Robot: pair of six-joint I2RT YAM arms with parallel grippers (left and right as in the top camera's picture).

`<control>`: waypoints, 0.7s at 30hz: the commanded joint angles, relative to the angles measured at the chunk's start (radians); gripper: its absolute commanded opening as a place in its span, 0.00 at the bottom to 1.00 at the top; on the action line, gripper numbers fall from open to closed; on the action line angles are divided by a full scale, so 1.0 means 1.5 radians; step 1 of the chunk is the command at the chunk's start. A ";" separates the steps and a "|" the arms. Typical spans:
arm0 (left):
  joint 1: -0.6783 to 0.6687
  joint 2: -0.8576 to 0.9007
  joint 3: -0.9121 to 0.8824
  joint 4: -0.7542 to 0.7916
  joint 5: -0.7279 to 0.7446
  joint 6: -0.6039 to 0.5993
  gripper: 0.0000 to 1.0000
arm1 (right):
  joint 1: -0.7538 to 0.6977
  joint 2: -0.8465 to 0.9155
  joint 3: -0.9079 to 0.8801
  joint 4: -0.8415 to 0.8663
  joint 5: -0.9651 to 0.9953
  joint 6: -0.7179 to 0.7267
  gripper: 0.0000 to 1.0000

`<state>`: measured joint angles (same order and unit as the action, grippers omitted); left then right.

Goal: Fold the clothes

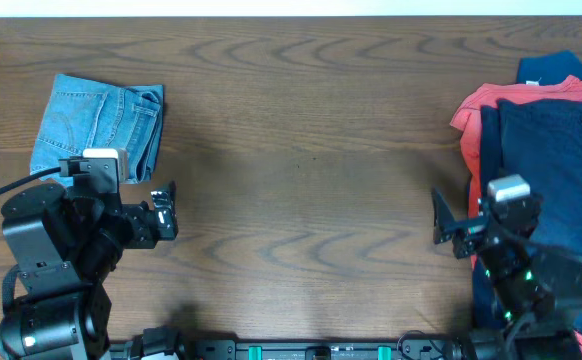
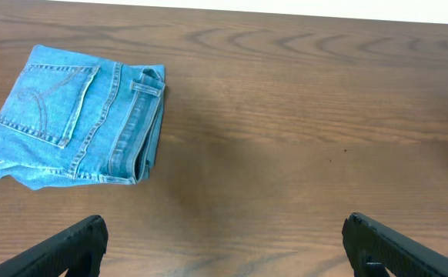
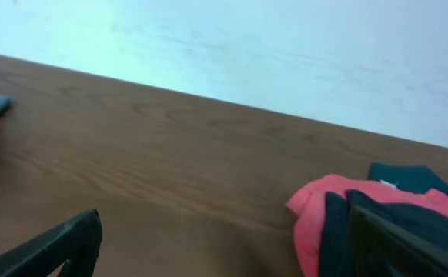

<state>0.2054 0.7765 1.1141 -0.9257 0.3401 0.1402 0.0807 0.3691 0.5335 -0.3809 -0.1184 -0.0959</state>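
Light blue denim jeans lie folded into a small packet at the far left of the table, a back pocket facing up; they also show in the left wrist view. My left gripper is open and empty, just right of and nearer than the jeans. A pile of navy, coral-red and teal garments lies at the right edge; the coral-red one shows in the right wrist view too. My right gripper is open and empty at the pile's left edge.
The wooden table spans the view. A pale wall rises beyond its far edge. Both arm bases stand at the near edge.
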 commanded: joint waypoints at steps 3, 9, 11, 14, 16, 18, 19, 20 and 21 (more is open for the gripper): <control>-0.004 0.000 0.003 -0.001 -0.001 0.013 0.98 | -0.032 -0.107 -0.102 0.028 -0.013 -0.009 0.99; -0.004 0.000 0.003 -0.001 -0.002 0.013 0.98 | -0.042 -0.212 -0.218 0.081 -0.013 -0.009 0.99; -0.004 0.000 0.003 -0.001 -0.002 0.013 0.98 | -0.042 -0.239 -0.247 0.104 -0.013 -0.009 0.99; -0.004 0.000 0.003 -0.001 -0.002 0.013 0.98 | -0.043 -0.242 -0.285 0.159 -0.013 -0.009 0.99; -0.004 0.000 0.003 -0.002 -0.002 0.013 0.98 | -0.043 -0.242 -0.311 0.193 -0.013 -0.009 0.99; -0.004 0.000 0.003 -0.001 -0.002 0.013 0.98 | -0.043 -0.242 -0.340 0.224 -0.013 -0.009 0.99; -0.004 0.000 0.003 -0.001 -0.002 0.013 0.98 | -0.043 -0.242 -0.350 0.234 -0.014 -0.009 0.99; -0.004 0.000 0.003 -0.001 -0.001 0.013 0.98 | -0.043 -0.242 -0.352 0.229 -0.013 -0.009 0.99; -0.004 0.000 0.003 -0.001 -0.002 0.013 0.98 | -0.043 -0.242 -0.352 0.220 -0.014 -0.009 0.99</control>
<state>0.2054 0.7769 1.1141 -0.9272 0.3401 0.1402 0.0261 0.0135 0.0246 -0.0463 -0.1349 -0.0982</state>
